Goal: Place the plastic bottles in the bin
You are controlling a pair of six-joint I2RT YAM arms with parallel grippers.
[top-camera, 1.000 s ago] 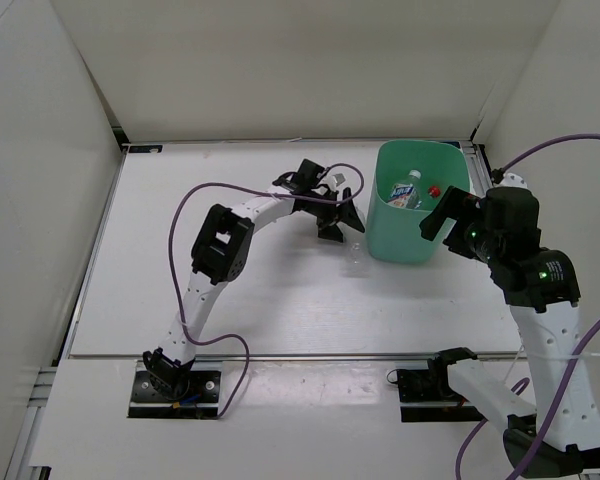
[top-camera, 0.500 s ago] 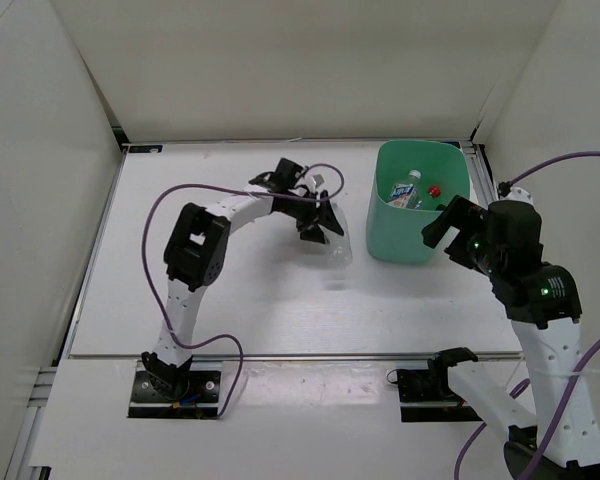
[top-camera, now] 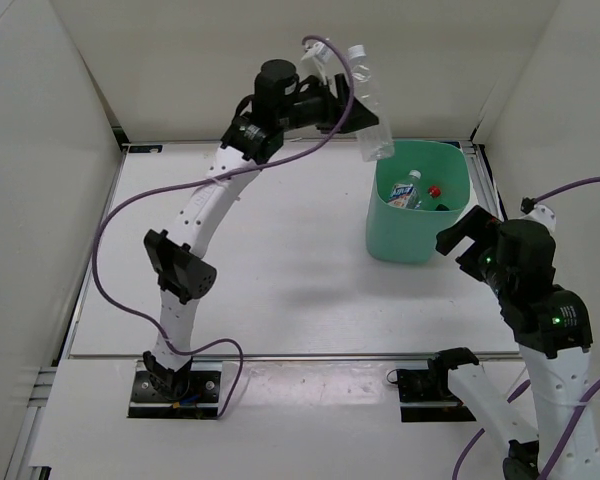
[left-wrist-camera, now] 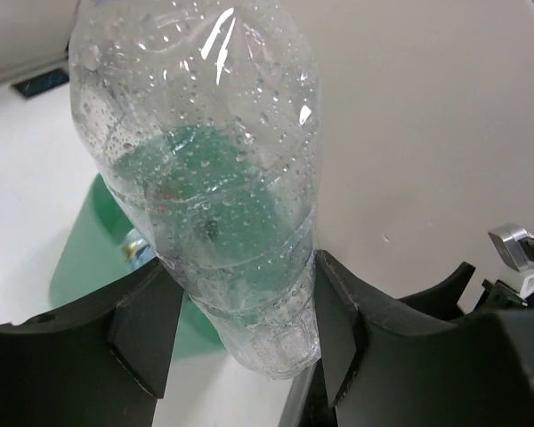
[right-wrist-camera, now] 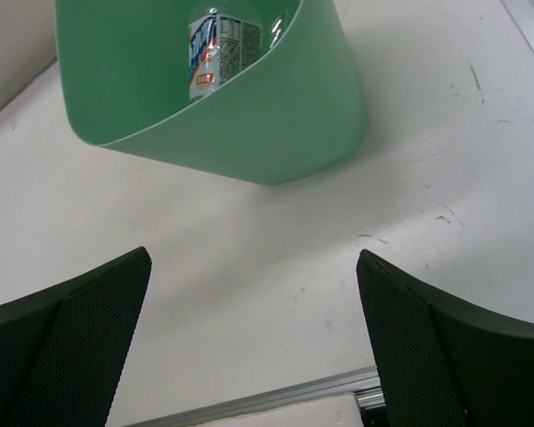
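My left gripper (top-camera: 348, 100) is shut on a clear, label-free plastic bottle (top-camera: 370, 108) with a white cap and holds it high, over the far left rim of the mint-green bin (top-camera: 395, 245). In the left wrist view the bottle (left-wrist-camera: 214, 169) fills the gap between my fingers (left-wrist-camera: 147, 325), with the bin (left-wrist-camera: 93, 258) below it. Inside the bin lie a blue-white labelled bottle (top-camera: 406, 189) and a red cap (top-camera: 434, 191). My right gripper (top-camera: 462, 240) is open and empty just right of the bin. The right wrist view shows the bin (right-wrist-camera: 249, 133) and the labelled bottle (right-wrist-camera: 212, 49).
White walls enclose the table (top-camera: 250, 290) at the back and on both sides. The left arm's purple cable (top-camera: 115, 230) loops over the table's left part. A metal rail (top-camera: 280, 354) runs along the near edge.
My left gripper took the clear bottle from the table beside the bin and lifted it high to above the bin's rim. My right gripper drew back a little toward the near right.
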